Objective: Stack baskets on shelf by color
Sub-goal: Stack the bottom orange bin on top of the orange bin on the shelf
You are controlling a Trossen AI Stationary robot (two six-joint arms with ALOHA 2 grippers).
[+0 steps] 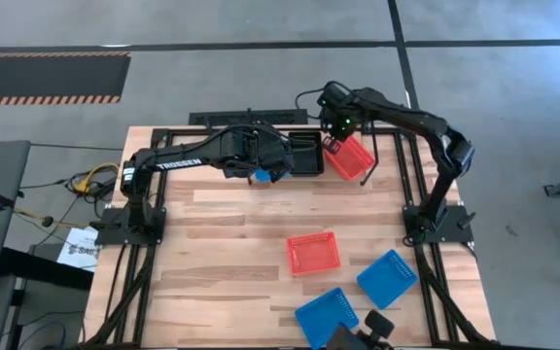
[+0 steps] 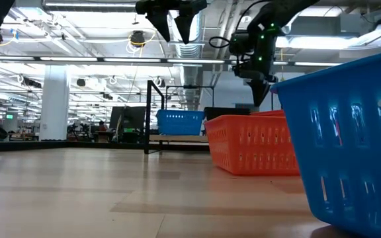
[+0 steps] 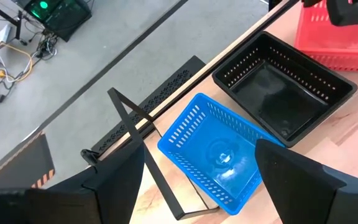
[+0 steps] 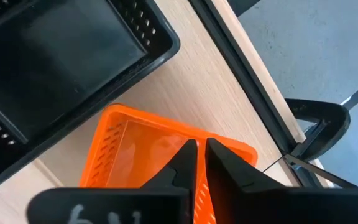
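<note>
A blue basket (image 3: 216, 155) and a black basket (image 3: 284, 93) stand side by side on the shelf, whose black end loop (image 3: 131, 115) rises beside the blue one. My left gripper (image 3: 207, 180) hangs open above the blue basket (image 1: 263, 176), touching nothing. A red-orange basket (image 1: 353, 157) lies askew just right of the black basket (image 1: 304, 154). My right gripper (image 4: 201, 149) is above it, nearly shut and empty. One more red-orange basket (image 1: 313, 253) and two blue baskets (image 1: 387, 277) (image 1: 327, 313) rest on their bottoms on the tabletop. My right gripper's two fingers are both over the red-orange basket, with no wall between them. The fingers point steeply down. Only a narrow slit shows between them.
The near blue basket (image 2: 349, 139) fills the right of the low view, with the loose red-orange basket (image 2: 253, 145) behind it. The left and middle of the plank tabletop (image 1: 212, 243) carry nothing. Dark metal frame rails (image 1: 402, 175) run along the table's sides.
</note>
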